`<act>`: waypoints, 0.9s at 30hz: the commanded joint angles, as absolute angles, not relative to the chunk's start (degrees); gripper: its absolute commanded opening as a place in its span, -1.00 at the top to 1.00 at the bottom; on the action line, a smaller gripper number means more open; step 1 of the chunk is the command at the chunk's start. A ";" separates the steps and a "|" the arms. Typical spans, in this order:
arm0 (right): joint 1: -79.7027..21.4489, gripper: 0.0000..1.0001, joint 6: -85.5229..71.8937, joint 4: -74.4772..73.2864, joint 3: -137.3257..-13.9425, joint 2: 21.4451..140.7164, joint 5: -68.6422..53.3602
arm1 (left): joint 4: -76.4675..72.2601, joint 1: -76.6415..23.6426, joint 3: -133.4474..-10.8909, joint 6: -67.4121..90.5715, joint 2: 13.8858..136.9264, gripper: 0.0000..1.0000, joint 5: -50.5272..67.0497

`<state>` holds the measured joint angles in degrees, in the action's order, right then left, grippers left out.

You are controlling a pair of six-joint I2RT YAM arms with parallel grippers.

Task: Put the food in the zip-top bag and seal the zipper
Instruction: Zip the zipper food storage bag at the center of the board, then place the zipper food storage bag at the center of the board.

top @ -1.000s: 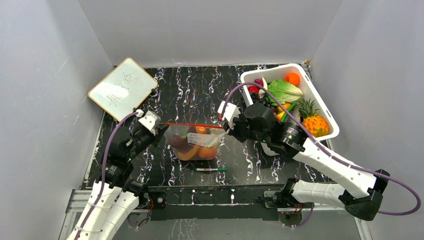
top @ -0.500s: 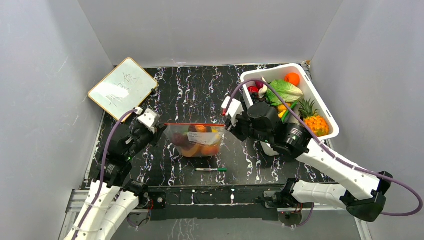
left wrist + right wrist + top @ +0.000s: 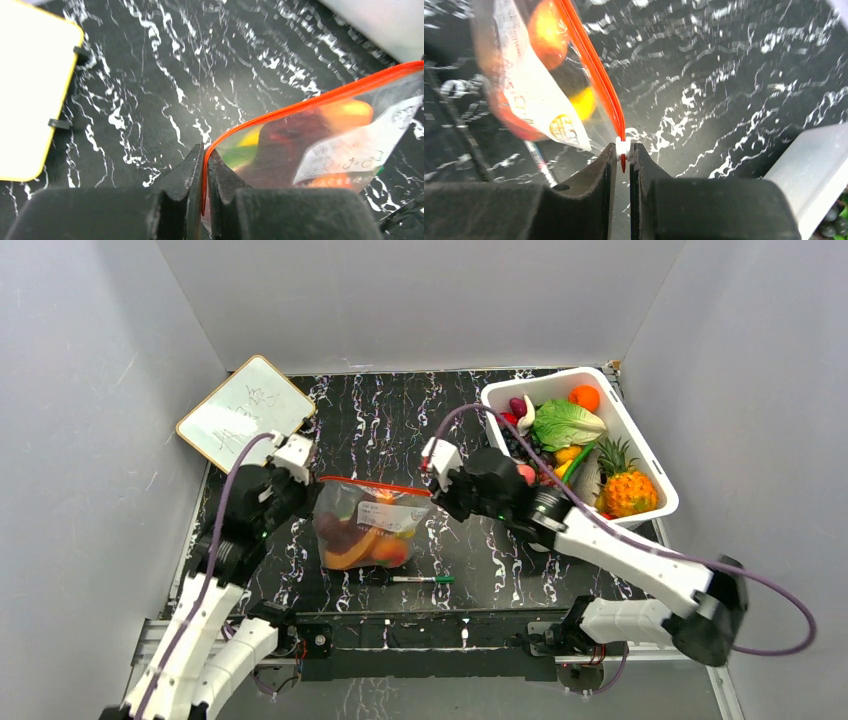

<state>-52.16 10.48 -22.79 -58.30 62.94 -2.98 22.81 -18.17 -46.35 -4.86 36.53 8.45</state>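
Bag [image 3: 370, 530] sits mid-table, clear and crinkly, strung between both arms by its zipper [image 3: 375, 486], the orange-red strip along the top edge.

- L gripper [image 3: 205, 152]: pressed together on the strip's left end, w/ only the plastic between the jaws.
- R gripper [image 3: 623, 150]: pinching the right end. Jaws are close-set, w/ a small white bit at the strip's end caught between them.
- In the top view the strip runs L to R between the two grips.
- In the L wrist view it reads as one thin line. We can't tell if it's sealed along its whole length.
- Food [image 3: 358, 545] is inside the bag, bunched low: orange, red, dark and yellow-green pieces. We can't sort out single items thru the plastic.
- White label [image 3: 392, 517] on the bag's face.
- We can't tell whether the bag's bottom rests on the table [image 3: 400, 430] or hangs just above it.
- Pen [image 3: 420, 579] lies on the table on the near side of the bag, apart from it.
- Tub [image 3: 548, 377] is at far right w/ more toy produce, incl. a pineapple [image 3: 625, 485] and a lettuce leaf [image 3: 568, 423].
- Whiteboard [image 3: 245, 415] is at far left.
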 commanded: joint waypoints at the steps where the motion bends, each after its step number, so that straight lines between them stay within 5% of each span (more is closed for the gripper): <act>1: -47.77 1.00 11.55 -16.26 -61.07 70.18 2.21 | 20.68 -17.75 -47.95 -4.27 44.60 0.85 4.17; 5: -43.43 1.00 10.64 -10.36 -61.69 73.61 -1.13 | 17.81 -17.67 -47.96 -3.00 46.07 0.65 2.61; 8: -41.64 1.00 10.59 -7.88 -63.13 76.98 -3.33 | 16.63 -17.67 -48.51 -2.45 45.48 0.28 2.71; 15: -39.37 1.00 10.24 -2.29 -66.72 85.06 -4.19 | 17.58 -17.67 -51.34 -1.62 44.60 -0.95 2.77; 23: -38.41 0.77 6.72 -5.47 -71.26 89.57 -1.76 | 19.74 -17.68 -49.77 5.71 43.06 -0.97 0.57; 27: -38.45 0.47 3.06 -7.05 -71.64 88.56 1.61 | 19.96 -17.73 -49.08 11.50 41.53 -0.97 -0.99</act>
<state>-38.57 7.14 -8.93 -68.05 90.45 -2.04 18.90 -17.89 -49.04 4.89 43.64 1.21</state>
